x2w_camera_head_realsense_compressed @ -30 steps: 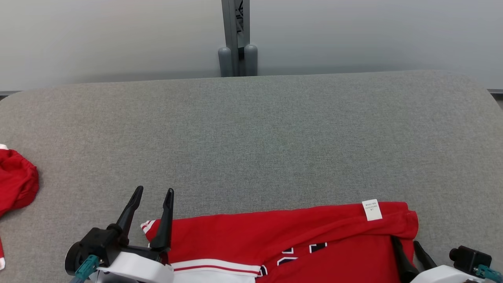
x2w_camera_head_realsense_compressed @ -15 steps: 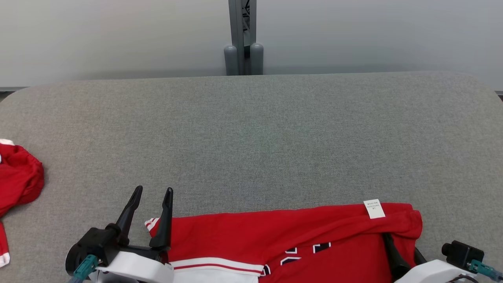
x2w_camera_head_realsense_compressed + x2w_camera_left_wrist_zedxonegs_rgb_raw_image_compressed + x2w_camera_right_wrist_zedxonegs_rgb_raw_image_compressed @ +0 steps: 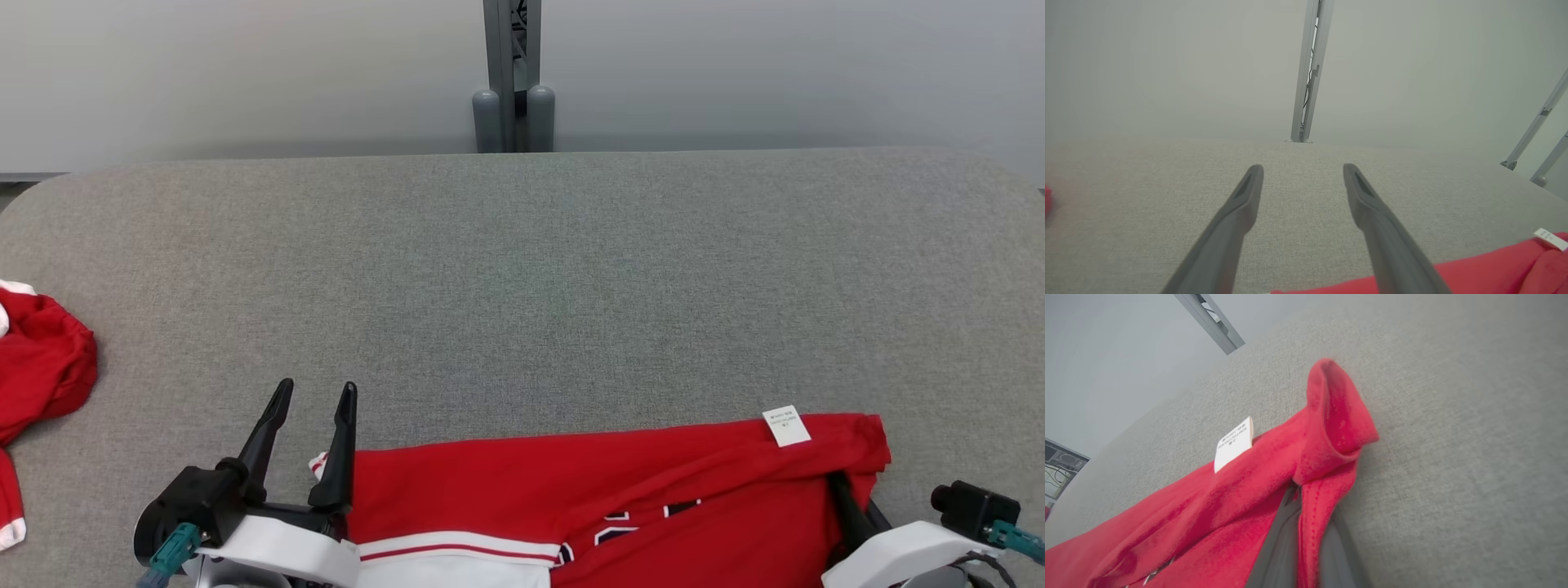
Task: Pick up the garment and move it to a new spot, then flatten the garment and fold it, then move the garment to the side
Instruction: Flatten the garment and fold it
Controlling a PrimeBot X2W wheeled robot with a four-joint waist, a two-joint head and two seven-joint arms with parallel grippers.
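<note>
The garment (image 3: 588,482) is a red top with white trim and dark lettering, lying along the near edge of the grey table (image 3: 522,269). Its white label (image 3: 786,425) sits near the far right corner. My right gripper (image 3: 849,498) is shut on the garment's right edge. In the right wrist view the cloth (image 3: 1229,506) is pinched between the fingers (image 3: 1284,539), and the corner curls up above them beside the label (image 3: 1233,444). My left gripper (image 3: 317,385) stands open beside the garment's left corner, holding nothing. In the left wrist view this gripper (image 3: 1303,167) is over bare table, with the garment (image 3: 1494,261) at the lower right.
A second red cloth (image 3: 37,367) lies bunched at the table's left edge. A grey metal post (image 3: 513,77) stands behind the far edge against a pale wall. The table's rounded corners show at both far sides.
My right gripper has shut on the garment's right edge and lifted that corner slightly. The head camera has shifted a little. The left gripper stays open in place.
</note>
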